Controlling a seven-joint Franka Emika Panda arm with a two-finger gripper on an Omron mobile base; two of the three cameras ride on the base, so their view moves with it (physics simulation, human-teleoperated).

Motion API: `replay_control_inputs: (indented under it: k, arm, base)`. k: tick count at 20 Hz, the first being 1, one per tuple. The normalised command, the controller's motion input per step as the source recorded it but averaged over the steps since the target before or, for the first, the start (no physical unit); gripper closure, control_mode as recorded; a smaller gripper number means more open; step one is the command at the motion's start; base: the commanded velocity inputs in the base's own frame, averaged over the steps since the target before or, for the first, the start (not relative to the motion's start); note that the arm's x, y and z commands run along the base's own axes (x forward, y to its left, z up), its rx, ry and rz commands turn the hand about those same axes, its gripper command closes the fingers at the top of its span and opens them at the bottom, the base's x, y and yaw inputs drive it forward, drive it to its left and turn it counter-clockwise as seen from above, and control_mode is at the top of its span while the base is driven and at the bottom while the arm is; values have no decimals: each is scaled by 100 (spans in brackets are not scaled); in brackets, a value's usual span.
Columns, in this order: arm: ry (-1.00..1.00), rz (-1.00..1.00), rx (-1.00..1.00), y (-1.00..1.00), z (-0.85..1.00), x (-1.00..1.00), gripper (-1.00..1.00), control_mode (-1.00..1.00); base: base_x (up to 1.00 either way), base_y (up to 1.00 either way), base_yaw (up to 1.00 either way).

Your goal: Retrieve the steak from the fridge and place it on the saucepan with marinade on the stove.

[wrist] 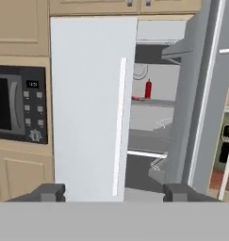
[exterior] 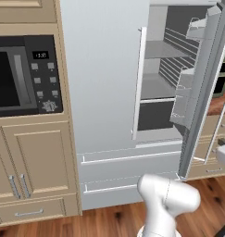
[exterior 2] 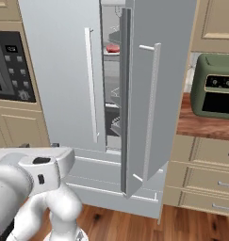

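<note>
- Two dark fingertips of your tool (wrist: 113, 192) rise at the bottom of the hand view, set wide apart with nothing between them — it is released and carrying nothing.
- Ahead of the tool stands the fridge (exterior: 104, 92): its left door is closed, while its right door (exterior 2: 151, 89) is swung out, leaving the shelves open to reach.
- Your target, the steak (exterior 2: 113, 48), lies on an upper shelf, above and beyond the tool; in the right base view it shows as a small red slab in the gap beside the open door's edge.
- A red sauce bottle (wrist: 148, 89) stands upright on that same shelf level, just to the right of a low red sliver that is probably the steak — don't mistake one for the other.
- Left of the tool, well clear of the opening, sits the microwave (exterior: 23, 76); a green toaster oven (exterior 2: 212, 87) rests on the desk to the right.
- By my reading, the step in hand is the approach: door open, meat not yet grasped.
- Next you would likely need to raise the tool to shelf height, steer it between the closed door's handle (wrist: 119, 127) and the open door, then close on the slab.
</note>
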Motion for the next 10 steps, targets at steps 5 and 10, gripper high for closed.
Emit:
replay_control_inputs:
  k: [5, 10]
  arm:
    - [12, 0, 0, 57, -1, 30, -100, -100]
    - [10, -2, 0, 34, 0, 61, -100, -100]
  base:
    - [0, 0, 0]
    - [0, 0, 0]
